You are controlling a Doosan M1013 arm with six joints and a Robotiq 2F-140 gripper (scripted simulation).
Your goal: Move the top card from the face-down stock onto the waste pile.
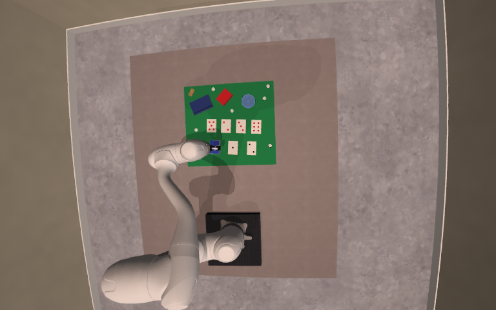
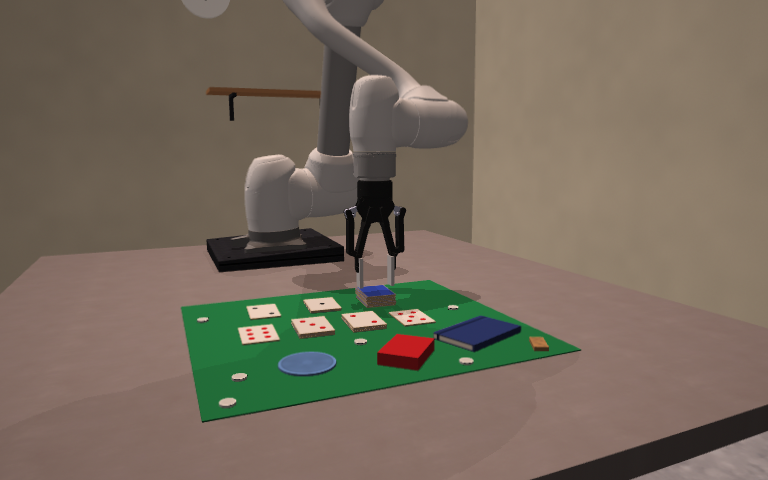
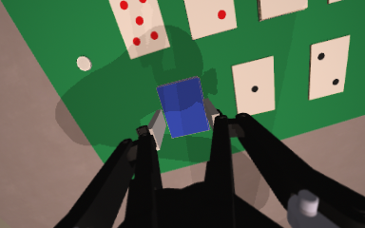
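Top view: the pincer (image 1: 214, 147) hangs over the blue-backed stock (image 1: 215, 143) on the green mat (image 1: 266, 115); the waste pile (image 1: 233, 147) lies just beside it.

Exterior view: its fingertips (image 2: 360, 274) stand just above the stock (image 2: 375, 295), apart from it.

Wrist view: the fingers are spread to either side of the top card (image 3: 182, 106), pinching nothing.

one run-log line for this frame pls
phase: pre-grasp | gripper: open, straddling stock, above it | top card: on stock | waste pile: one-pip card, untouched
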